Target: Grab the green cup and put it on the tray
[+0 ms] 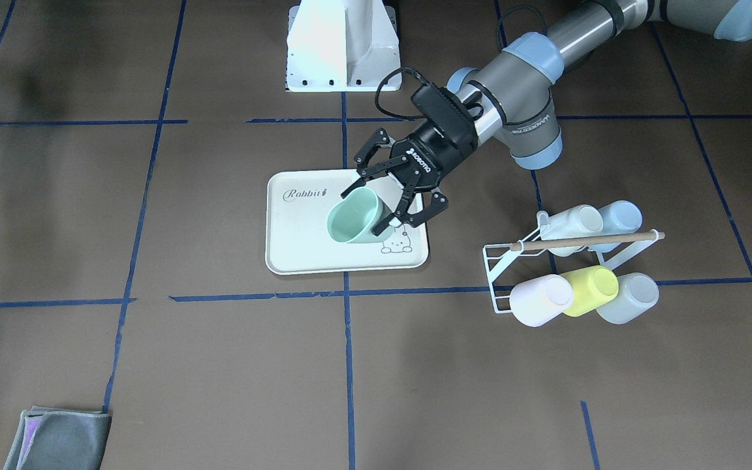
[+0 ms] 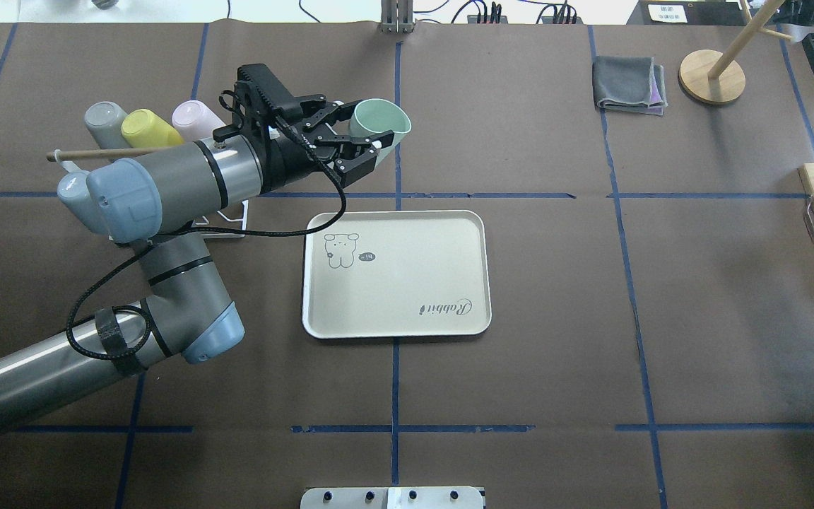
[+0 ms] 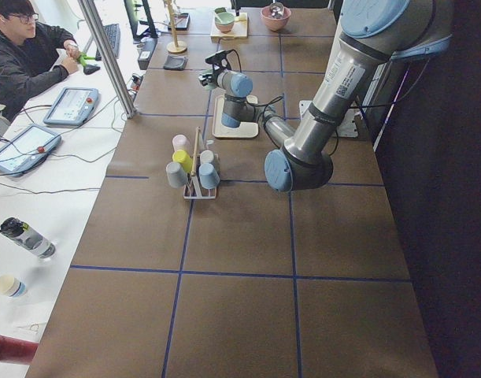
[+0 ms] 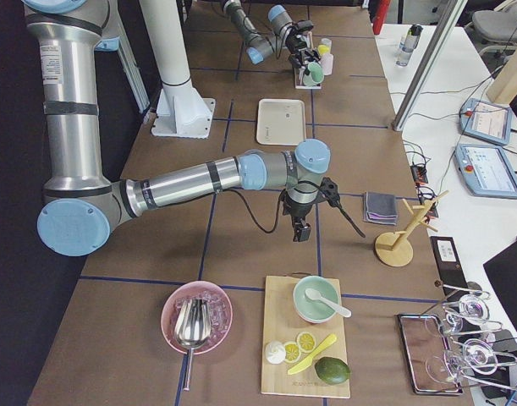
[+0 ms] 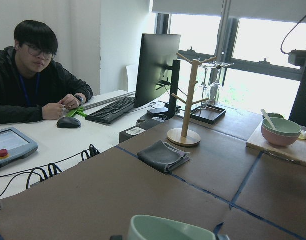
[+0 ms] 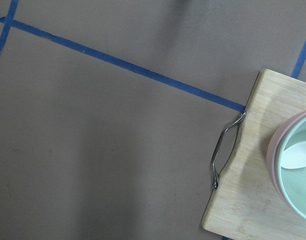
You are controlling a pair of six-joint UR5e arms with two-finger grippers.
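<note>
Evidently mid-carry, the left arm's half-closed jaws pinched the small mint-green plastic cup point(image 1: 353, 222), tilted and raised off the surface point(image 1: 154, 359), apparently to clear the rim of the cream rectangular plastic tray point(image 1: 297, 243) beneath them; the right jaws were wide open and empty.

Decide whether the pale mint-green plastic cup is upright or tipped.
Tipped. The mint-green plastic cup, held in the left gripper, points its open mouth sideways, its inside showing.

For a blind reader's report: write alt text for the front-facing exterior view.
The left gripper holds the green cup tilted, mouth toward the camera, seen against the cream tray. Beside it, a white wire rack carries five pastel cups.
</note>
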